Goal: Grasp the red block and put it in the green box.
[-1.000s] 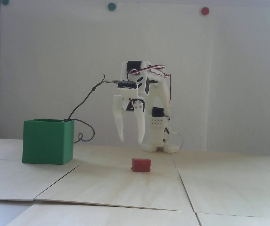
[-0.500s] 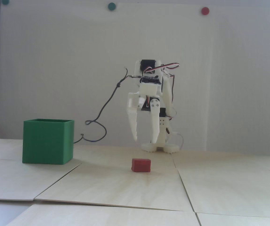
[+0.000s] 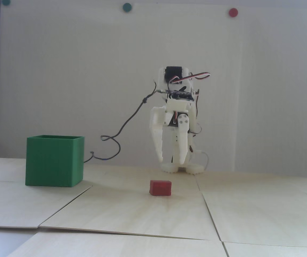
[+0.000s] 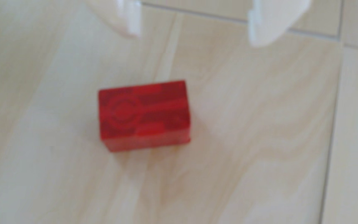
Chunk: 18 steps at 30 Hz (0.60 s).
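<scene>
Swinging rightward since a second ago, my gripper (image 3: 171,161) is now hanging with its jaws spread and empty above the table (image 3: 249,214), while the green box (image 3: 54,160) is sitting at the fixed view's left and the red block (image 3: 160,187) is lying untouched just below the fingertips (image 4: 130,23).

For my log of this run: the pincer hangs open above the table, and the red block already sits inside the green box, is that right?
Not quite. The pincer does hang open above the table, but the red block lies on the table, right of the green box and apart from it, as the fixed view shows.
</scene>
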Each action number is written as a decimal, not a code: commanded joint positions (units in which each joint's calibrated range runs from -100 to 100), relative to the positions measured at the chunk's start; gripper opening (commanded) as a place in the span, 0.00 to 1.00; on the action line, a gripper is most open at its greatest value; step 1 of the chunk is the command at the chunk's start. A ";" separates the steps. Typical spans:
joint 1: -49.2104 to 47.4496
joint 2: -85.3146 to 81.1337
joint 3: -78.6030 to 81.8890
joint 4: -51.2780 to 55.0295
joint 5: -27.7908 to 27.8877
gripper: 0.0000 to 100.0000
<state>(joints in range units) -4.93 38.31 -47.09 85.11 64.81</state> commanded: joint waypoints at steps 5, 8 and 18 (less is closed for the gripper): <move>-0.34 -0.38 -4.99 1.23 1.82 0.18; -0.26 0.10 -5.35 1.23 1.77 0.18; -1.22 1.99 -5.70 0.64 1.51 0.18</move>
<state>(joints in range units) -4.93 41.39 -47.27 85.77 66.20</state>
